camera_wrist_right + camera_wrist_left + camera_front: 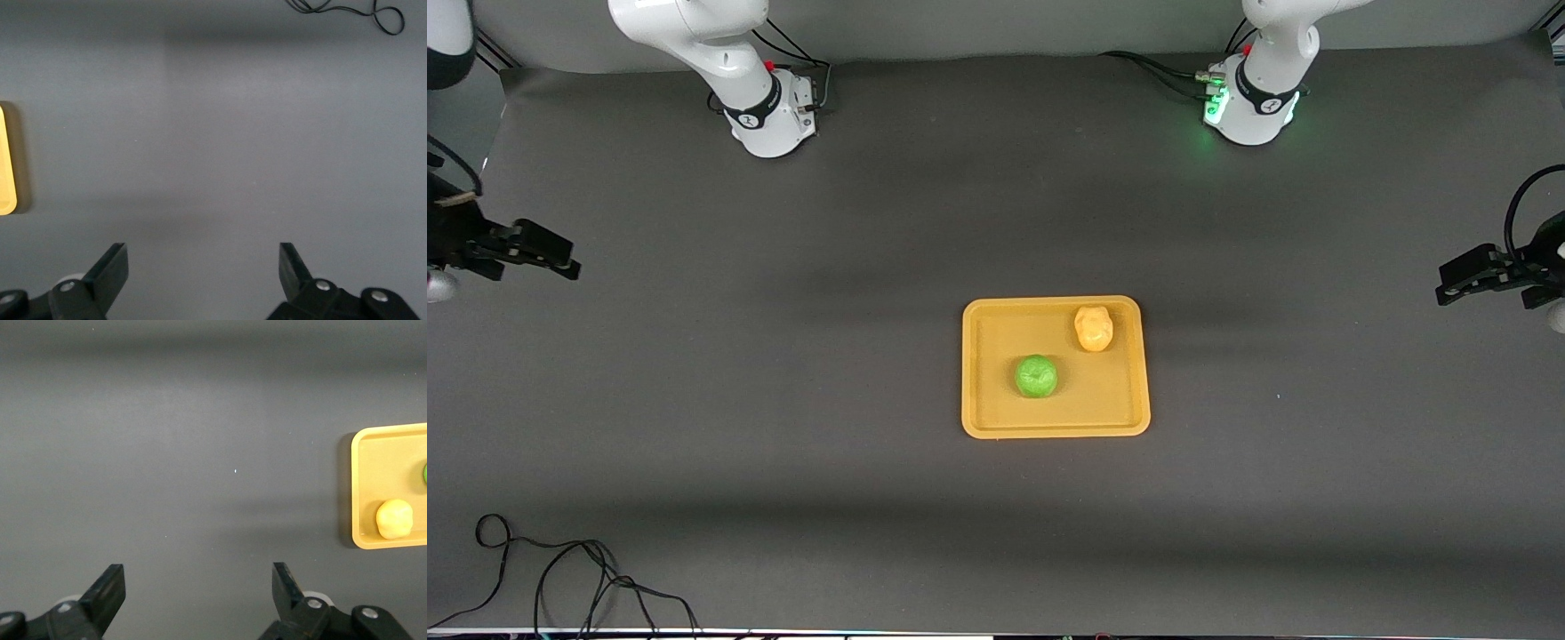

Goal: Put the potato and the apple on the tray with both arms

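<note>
Though both arms are cropped at the frame edges, left gripper (pixel 1449 283) and right gripper (pixel 560 258) hang wide open, empty, over bare counter (pixel 783 400); potato (pixel 1094 327) and apple (pixel 1036 375) rest on tray (pixel 974 418). No legible writing.

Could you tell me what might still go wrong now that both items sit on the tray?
The round apple lies loose mid-tray and could roll if bumped. The potato sits close to the rim, so a jolt might tip it off. Both open grippers, left and right, hang well away, so the risk looks small.
</note>
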Motion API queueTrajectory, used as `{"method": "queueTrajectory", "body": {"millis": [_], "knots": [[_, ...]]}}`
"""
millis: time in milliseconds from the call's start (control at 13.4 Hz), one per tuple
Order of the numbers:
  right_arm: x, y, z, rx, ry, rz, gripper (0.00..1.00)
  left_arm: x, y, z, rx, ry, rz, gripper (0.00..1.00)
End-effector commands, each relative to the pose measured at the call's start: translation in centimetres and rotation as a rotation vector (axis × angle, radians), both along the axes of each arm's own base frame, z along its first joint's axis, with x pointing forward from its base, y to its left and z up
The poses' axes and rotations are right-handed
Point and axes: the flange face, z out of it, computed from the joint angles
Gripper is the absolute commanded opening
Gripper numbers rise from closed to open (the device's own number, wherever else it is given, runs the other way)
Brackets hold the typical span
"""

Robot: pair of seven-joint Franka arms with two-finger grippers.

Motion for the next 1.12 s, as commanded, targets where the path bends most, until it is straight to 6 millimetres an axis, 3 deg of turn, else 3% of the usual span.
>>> {"method": "queueTrajectory", "body": {"millis": [0, 670, 1043], "knots": [[-0.8, 0.4, 0.6, -0.009, -0.022, 0.022, 1.0, -0.7, -0.7, 0.3, -0.006, -0.008, 0.026, 0.98], [-0.4, -0.2, 0.2, -0.01, -0.017, 0.008, 1.0, -1.0, -0.1, 0.9, 0.001, -0.009, 0.043, 0.98], [-0.5, -0.2, 0.3, -0.008, -0.013, 0.012, 1.0, -1.2, -1.4, 1.0, -0.002, -0.004, 0.039, 0.98]]}}
